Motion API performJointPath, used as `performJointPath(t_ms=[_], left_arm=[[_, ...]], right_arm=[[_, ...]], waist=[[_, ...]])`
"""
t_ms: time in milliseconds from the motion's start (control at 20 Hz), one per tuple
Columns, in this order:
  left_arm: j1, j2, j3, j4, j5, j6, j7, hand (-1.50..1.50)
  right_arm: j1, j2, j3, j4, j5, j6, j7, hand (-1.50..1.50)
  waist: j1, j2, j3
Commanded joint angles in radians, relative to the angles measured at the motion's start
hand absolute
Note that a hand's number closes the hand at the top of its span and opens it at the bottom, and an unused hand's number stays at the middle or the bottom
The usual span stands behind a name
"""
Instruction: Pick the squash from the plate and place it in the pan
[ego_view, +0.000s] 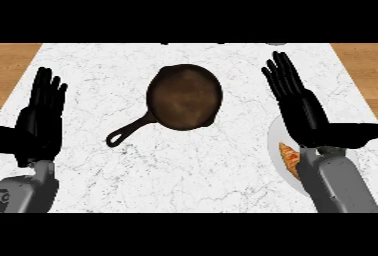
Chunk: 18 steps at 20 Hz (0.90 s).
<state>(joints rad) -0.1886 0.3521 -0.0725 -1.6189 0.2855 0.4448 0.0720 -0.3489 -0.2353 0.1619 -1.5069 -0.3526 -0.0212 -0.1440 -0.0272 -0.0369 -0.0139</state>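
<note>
Counter (221, 170): white marbled top filling most of the head view, with wooden surface showing at the upper left and upper right corners.

Pan (184, 97): dark brown skillet lying near the middle of the counter, round bowl facing up, nothing in it; its handle runs down and to the left, ending in a loop.

Right hand (299, 107): to the right of the pan and well apart from it — black fingers held straight and close together, pointing up the view, holding nothing. Its grey forearm comes in from the lower edge and crosses over the plate.

Left hand (40, 117): to the left of the pan, farther from it than the handle's loop, near the counter's left edge — resting, fingers straight and up, holding nothing.

Plate (279, 150): white, to the lower right of the pan, largely hidden under the right wrist and forearm; only its left rim shows.

Croissant (289, 159): orange-yellow piece lying on the plate, lower right of the pan, just beside and partly beneath the right wrist; it sits behind the palm, not between the fingers, and the hand is not touching it with its fingers.
</note>
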Motion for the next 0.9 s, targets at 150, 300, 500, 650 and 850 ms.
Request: performJointPath(t_ms=[150,300,500,650,850], left_arm=[[0.114,0.106,-0.072,0.048,-0.095,-0.075,0.015,0.0],[0.159,0.124,-0.095,0.074,-0.115,-0.089,0.018,0.0],[0.204,0.142,-0.133,0.088,-0.14,-0.107,0.045,0.0],[0.279,0.129,-0.183,0.07,-0.168,-0.121,-0.005,0.0],[0.226,0.143,-0.175,0.071,-0.175,-0.138,0.009,0.0]], right_arm=[[0.076,-0.114,-0.34,0.089,0.024,-0.288,-0.004,-1.5],[0.243,-0.302,-0.306,0.243,0.248,-0.366,0.094,-1.5],[0.298,-0.115,-0.579,0.27,0.097,-0.741,0.16,-1.5],[0.452,-0.134,-0.503,0.24,0.2,-0.81,0.27,-1.5],[0.587,-0.274,-0.357,0.171,0.346,-0.764,0.479,-1.5]], waist=[[-0.032,0.041,0.017],[-0.075,0.094,-0.008],[-0.09,0.04,0.012],[-0.023,0.031,0.007],[-0.003,0.037,0.005]])
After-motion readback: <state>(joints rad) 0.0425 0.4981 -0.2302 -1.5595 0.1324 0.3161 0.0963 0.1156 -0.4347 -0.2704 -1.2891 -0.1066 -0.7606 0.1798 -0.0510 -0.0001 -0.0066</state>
